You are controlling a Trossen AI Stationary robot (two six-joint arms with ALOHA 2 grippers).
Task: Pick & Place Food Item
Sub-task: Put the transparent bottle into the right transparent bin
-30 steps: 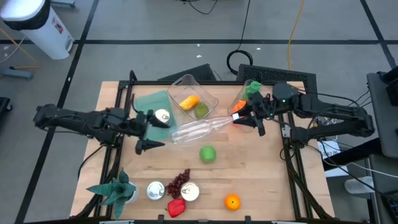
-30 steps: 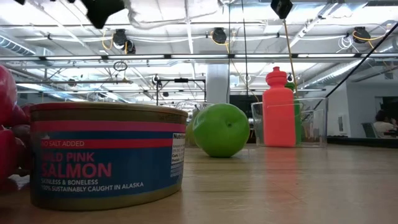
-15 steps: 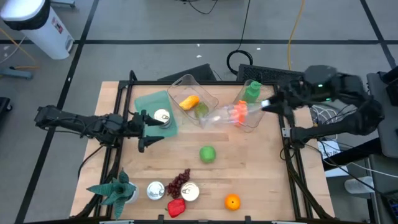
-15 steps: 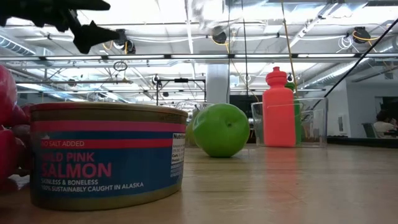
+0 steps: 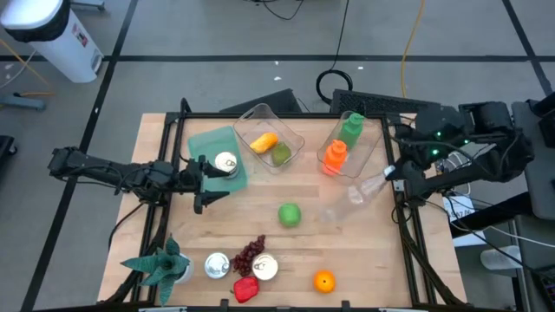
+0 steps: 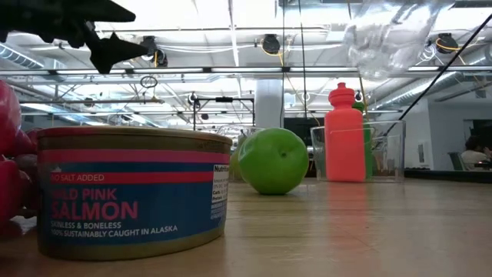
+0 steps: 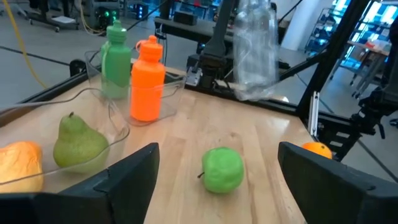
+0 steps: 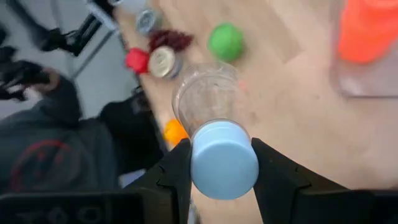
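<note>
A green apple (image 5: 290, 214) rests on the wooden table (image 5: 364, 260) near its middle, also seen in the left wrist view (image 7: 222, 170). My right gripper (image 5: 391, 172) is high over the table's right edge, shut on a clear plastic bottle (image 5: 355, 193) with a pale blue cap (image 8: 224, 160). My left gripper (image 5: 202, 182) hovers open over the table's left part, pointing level toward the apple, its fingers (image 7: 134, 168) empty. A pear (image 5: 282, 154) and a yellow-orange fruit (image 5: 263, 141) lie in a clear tub. My right gripper pinches the bottle's cap end (image 8: 208, 127) between its two fingers (image 8: 177, 171). The fingers slant down from the table's right side and close on the cap. The bottle is lifted clear and hangs below them, bottom end (image 7: 252, 90) lowest.
A clear tub (image 5: 355, 165) at the back right holds a green bottle (image 5: 350, 127) and an orange bottle (image 5: 334, 157). A can (image 5: 225, 162) sits on a green lid. Along the near edge are a plant (image 5: 160, 264), two cans (image 5: 217, 264), grapes (image 5: 250, 252), a red pepper (image 5: 245, 289) and an orange (image 5: 323, 281).
My right gripper has risen and drawn back from the table's middle toward its right edge, tipping downward. The bottle, level above the table a second ago, has gone with it and now hangs slanted. My left gripper has sunk a little and stayed open.
</note>
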